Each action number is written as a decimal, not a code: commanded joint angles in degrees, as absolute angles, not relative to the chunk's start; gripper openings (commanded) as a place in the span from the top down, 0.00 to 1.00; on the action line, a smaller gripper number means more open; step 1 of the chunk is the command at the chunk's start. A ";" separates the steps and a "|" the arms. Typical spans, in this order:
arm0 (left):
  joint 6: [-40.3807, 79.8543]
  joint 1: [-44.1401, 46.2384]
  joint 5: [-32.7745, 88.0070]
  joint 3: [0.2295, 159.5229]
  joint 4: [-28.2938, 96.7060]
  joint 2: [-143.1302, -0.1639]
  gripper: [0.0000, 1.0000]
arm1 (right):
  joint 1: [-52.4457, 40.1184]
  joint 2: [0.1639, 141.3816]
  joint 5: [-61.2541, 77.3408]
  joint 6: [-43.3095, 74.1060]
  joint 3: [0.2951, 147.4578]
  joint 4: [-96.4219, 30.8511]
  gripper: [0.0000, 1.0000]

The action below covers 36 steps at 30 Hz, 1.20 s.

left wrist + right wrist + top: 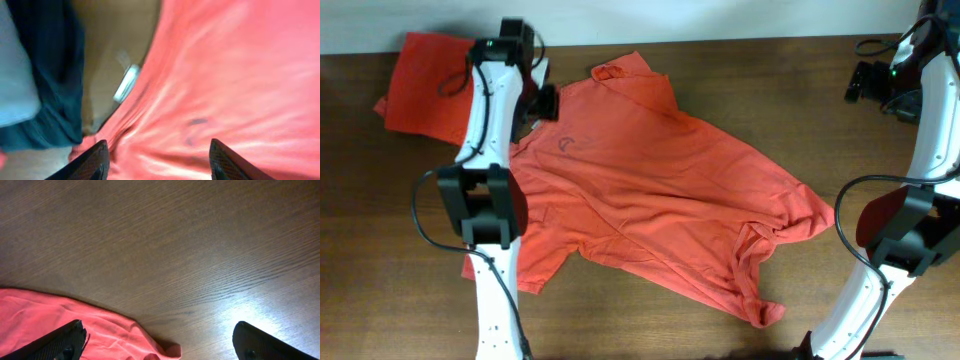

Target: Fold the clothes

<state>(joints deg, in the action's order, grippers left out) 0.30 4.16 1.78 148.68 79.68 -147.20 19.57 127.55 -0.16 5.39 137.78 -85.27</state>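
Creases are seen at the right-hand hem corner of the coral T-shirt [650,170], which is spread plain face up across the middle of the table [720,330], its collar turned toward the left and one sleeve partly hidden beneath the left arm. Flattening is therefore judged to be the step in hand. The left gripper [160,162] is poised over the shoulder area beside the collar, its fingers parted and nothing clamped between them, though that view is blurred. The right gripper [160,345] is held wide open over bare wood, with only the shirt's edge caught at the corner of its view. Before any fold is made, the bunched hem should be drawn straight and both sleeves laid flat. Fabric is best pinched at an edge, a single layer at a time, and the folded orange garment [425,85] and the navy garment [50,75] just beside the collar should be left undisturbed
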 commanded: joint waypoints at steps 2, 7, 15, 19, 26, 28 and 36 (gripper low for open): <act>0.86 6.31 4.10 162.10 84.29 -141.88 0.29 | 19.53 126.80 -0.49 5.58 137.80 -85.25 0.02; 0.86 6.39 4.10 166.78 84.51 -139.81 0.01 | 19.53 126.80 -0.49 5.58 137.80 -80.53 0.02; 0.86 6.39 4.10 166.60 84.53 -139.83 0.01 | 19.53 126.48 12.05 3.40 138.10 -79.94 0.01; 0.86 6.39 4.10 166.60 84.53 -139.81 0.01 | 19.84 126.21 7.11 1.85 138.08 -91.55 0.17; 0.86 6.39 4.10 166.60 84.53 -139.81 0.01 | 20.64 117.40 5.67 7.99 134.43 -97.36 0.19; 0.86 6.39 4.10 166.60 84.53 -139.81 0.01 | 20.71 111.18 2.87 11.07 130.26 -97.36 0.18; 0.86 6.39 4.10 166.60 84.53 -139.83 0.01 | 21.15 93.41 0.51 15.14 106.89 -97.12 0.13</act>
